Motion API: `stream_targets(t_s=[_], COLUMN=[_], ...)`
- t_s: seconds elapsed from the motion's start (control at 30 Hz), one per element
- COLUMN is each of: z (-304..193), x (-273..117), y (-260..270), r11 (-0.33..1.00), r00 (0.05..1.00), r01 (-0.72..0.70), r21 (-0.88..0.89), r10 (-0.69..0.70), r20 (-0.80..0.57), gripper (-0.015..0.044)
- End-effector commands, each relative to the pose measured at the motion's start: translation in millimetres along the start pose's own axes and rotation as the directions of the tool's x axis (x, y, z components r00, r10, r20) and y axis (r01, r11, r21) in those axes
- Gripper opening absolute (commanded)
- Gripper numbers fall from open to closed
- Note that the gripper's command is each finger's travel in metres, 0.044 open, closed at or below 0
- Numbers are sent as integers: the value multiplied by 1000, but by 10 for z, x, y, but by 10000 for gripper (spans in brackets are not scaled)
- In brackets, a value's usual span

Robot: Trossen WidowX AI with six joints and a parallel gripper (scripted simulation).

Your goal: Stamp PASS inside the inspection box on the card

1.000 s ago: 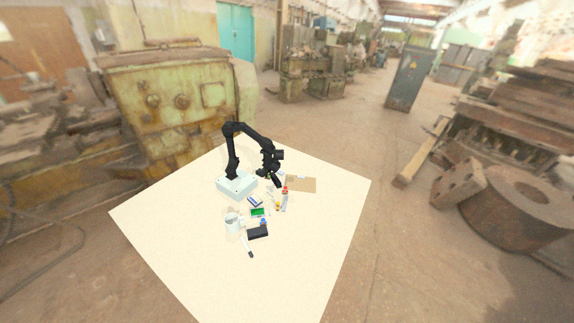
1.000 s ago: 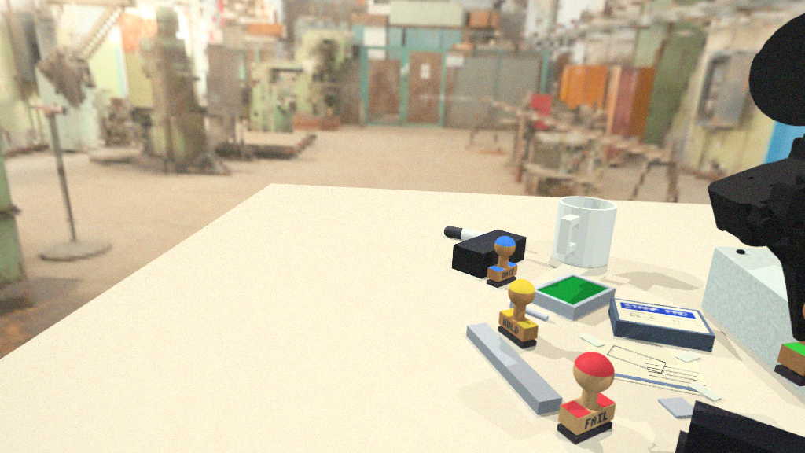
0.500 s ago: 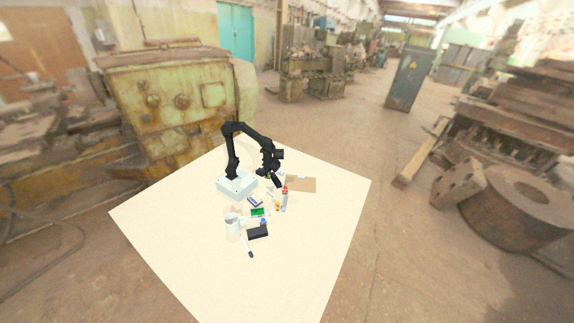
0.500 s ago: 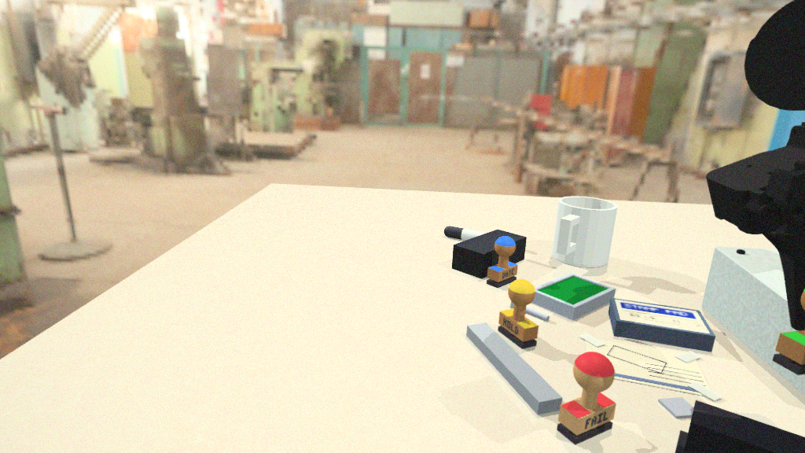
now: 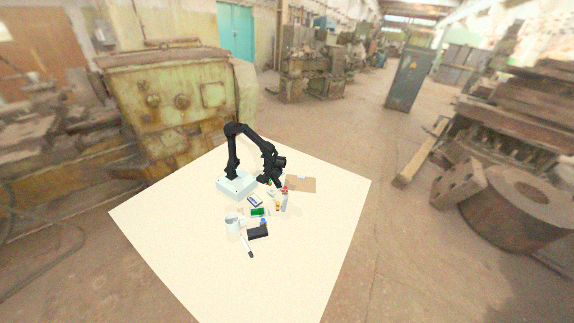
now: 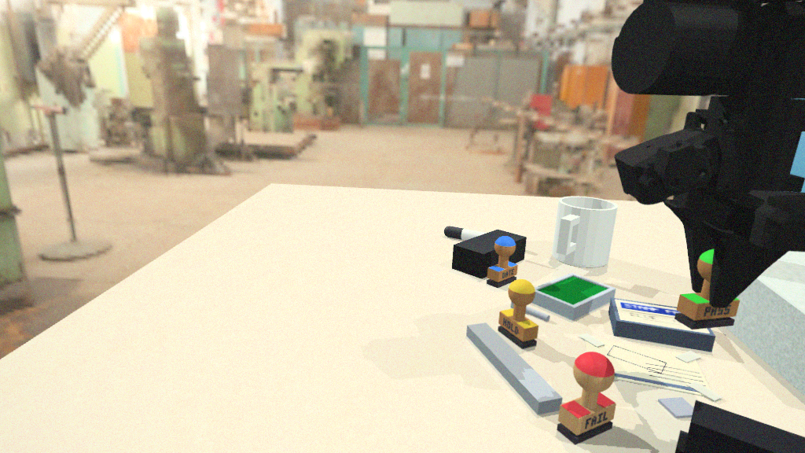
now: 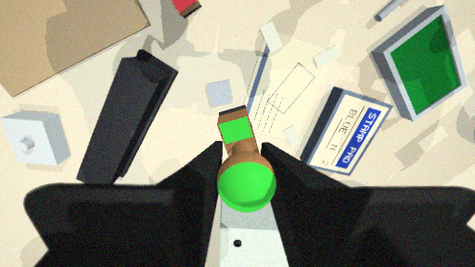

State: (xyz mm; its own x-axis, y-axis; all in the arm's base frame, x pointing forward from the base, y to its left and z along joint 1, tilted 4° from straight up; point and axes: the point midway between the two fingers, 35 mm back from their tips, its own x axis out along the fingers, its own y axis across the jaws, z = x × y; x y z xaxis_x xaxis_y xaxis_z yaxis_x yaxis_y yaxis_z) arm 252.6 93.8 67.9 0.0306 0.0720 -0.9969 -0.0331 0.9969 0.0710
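My gripper (image 5: 269, 181) (image 6: 709, 292) (image 7: 241, 148) is shut on the PASS stamp (image 6: 689, 307) (image 7: 247, 185), around its handle below the green knob. The stamp is held off the bench, base down, near the closed blue stamp pad box (image 5: 254, 199) (image 6: 663, 326) (image 7: 350, 132). The open green ink pad (image 5: 257, 212) (image 6: 575, 289) (image 7: 427, 65) lies beyond that box. The card (image 6: 678, 376) (image 7: 283, 60) lies flat, with small paper scraps around and on its edges. Its outlined box (image 6: 640, 354) (image 7: 283, 82) shows no print. The stamp's inking face is hidden.
The FAIL stamp (image 5: 285, 190) (image 6: 588, 414), HOLD stamp (image 5: 277, 206) (image 6: 517, 326) and DATE stamp (image 5: 263, 221) (image 6: 502, 273) stand upright. A grey bar (image 6: 512, 366) lies beside HOLD. A mug (image 5: 231, 225) (image 6: 585, 242), black block (image 5: 257, 232), dark stapler-like object (image 7: 127, 116) and brown board (image 5: 305, 185) (image 7: 93, 37) surround the work area.
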Motion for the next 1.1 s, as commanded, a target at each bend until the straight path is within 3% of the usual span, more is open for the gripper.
stream_targets(t_s=[0.0, 1.07], z=[95, 501], x=[2, -9], y=[-134, -1766], r11=[1000, 1000], r00=[1000, 1000], r01=[0, 10], r21=[-1, -1], r10=[0, -10], r20=[-5, -3], gripper=[0, 0])
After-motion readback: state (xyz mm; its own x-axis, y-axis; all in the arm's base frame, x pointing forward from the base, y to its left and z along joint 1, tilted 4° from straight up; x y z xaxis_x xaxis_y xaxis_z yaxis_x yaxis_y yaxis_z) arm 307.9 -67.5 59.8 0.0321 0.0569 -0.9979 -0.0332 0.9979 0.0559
